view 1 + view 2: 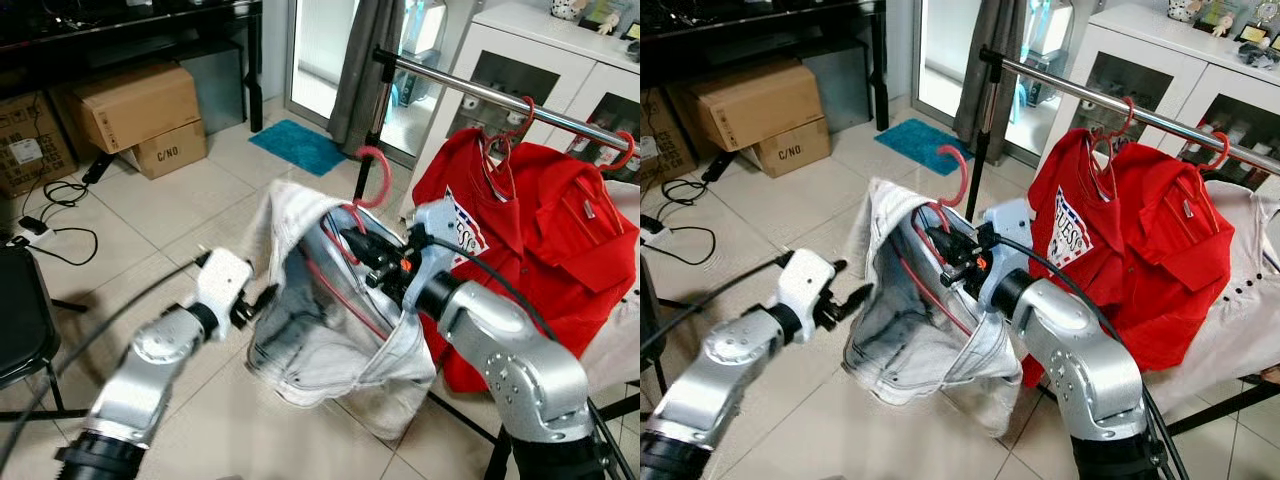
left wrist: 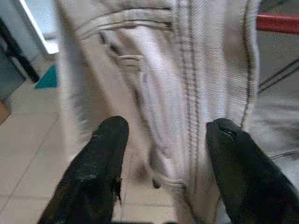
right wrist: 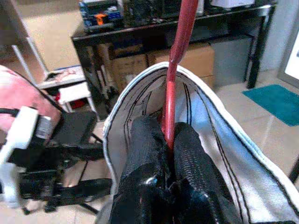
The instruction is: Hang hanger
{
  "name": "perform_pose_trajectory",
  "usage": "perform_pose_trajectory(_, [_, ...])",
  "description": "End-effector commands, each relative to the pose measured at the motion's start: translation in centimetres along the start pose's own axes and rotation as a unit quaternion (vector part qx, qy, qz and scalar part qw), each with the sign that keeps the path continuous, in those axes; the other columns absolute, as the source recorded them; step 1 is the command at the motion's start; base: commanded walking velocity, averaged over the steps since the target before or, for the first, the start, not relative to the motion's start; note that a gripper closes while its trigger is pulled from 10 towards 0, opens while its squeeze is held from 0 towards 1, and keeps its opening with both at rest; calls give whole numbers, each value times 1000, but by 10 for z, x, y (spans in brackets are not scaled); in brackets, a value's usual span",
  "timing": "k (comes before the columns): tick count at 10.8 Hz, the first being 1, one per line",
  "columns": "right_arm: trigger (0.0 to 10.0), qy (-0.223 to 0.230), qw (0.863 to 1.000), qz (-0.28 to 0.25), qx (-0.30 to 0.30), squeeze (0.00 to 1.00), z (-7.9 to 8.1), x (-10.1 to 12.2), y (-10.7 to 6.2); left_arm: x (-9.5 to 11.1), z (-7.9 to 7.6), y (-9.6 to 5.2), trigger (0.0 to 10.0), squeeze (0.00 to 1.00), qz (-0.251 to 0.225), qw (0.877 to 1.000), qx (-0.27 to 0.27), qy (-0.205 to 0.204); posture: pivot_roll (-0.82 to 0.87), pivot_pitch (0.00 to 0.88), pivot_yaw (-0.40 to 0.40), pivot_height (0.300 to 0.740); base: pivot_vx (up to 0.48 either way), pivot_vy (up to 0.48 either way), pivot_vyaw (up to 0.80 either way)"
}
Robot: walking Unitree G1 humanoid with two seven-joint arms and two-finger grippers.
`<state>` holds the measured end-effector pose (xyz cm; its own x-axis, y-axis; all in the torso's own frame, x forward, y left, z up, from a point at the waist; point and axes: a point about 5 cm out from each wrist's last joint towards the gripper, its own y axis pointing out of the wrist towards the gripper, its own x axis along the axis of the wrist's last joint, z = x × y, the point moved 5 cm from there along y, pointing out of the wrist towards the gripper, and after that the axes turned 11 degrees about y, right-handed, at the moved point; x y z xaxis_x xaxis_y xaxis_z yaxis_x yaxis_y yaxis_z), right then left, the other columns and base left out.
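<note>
A red hanger (image 1: 375, 170) carries a pale denim jacket (image 1: 330, 340) in front of the metal clothes rail (image 1: 500, 100). My right gripper (image 1: 362, 248) is shut on the hanger just below its hook, and in the right wrist view the red hanger stem (image 3: 174, 74) runs up from between the two fingers (image 3: 187, 154). The hook sits lower than the rail and to its left, apart from it. My left gripper (image 1: 262, 297) is open beside the jacket's left edge; the left wrist view shows the denim (image 2: 187, 84) close behind its spread fingers (image 2: 103, 154).
Two red garments (image 1: 540, 230) hang on red hangers on the rail, with a white garment (image 1: 1240, 310) to their right. Behind stand a white cabinet (image 1: 560, 70), cardboard boxes (image 1: 135, 110) and a dark desk. A black chair (image 1: 20, 310) and cables lie at the left.
</note>
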<state>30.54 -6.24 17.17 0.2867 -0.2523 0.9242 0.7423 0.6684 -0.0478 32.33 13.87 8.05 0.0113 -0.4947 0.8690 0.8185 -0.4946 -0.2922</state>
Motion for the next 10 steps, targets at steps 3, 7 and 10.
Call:
perform_pose_trajectory(3, [0,-19,999,-28,24,0,9,23,-4,31,-18,2,10000,0,-84,995,-42,17,-77,0,-87,740,0,0,0])
perform_pose_trajectory(7, [0,-22,999,-25,33,0,11,24,-4,50,-24,0,10000,1000,-137,988,-37,66,-75,0,-92,740,0,0,0])
perform_pose_trajectory(10, [0,-19,999,-25,38,0,11,25,-4,21,-4,9,10000,455,-52,994,23,94,-82,0,-93,740,0,0,0])
